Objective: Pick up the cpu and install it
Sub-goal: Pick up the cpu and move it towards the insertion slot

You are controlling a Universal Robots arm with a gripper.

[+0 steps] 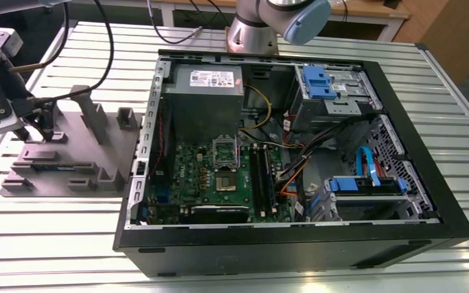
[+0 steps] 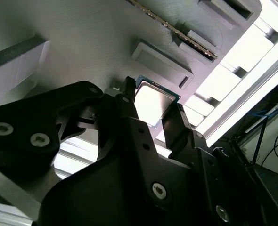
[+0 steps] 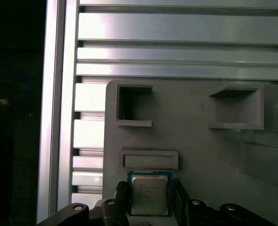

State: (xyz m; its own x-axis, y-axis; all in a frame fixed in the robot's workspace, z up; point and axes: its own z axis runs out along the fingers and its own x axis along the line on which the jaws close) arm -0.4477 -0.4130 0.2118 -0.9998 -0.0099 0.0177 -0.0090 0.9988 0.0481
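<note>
Looks clamped: gripper (image 3: 150, 188) closed on the cpu (image 3: 149, 197), with a dark finger (image 3: 177, 192) pressed to each of two opposite edges and the silvery lid facing the camera in both wrist views. Puts the chip low over the grey fixture block (image 1: 71, 155) at the exterior view's left, just beside a raised rectangular stop (image 3: 150, 160). Sits well apart from the open computer case (image 1: 300, 244) and from the socket (image 1: 225, 180) on the motherboard (image 1: 190, 177) at centre frame. Calls, by judgement, for a light, even squeeze on the rim alone, with the chip flat, untwisted and untouched underneath. Cannot tell whether the chip rests on the fixture or hangs just clear of it. Cannot see the chip's near edge, covered by the gripper body in the first wrist view. Cannot judge corner marks on the chip, nor how the socket's bracket stands in the exterior view.
</note>
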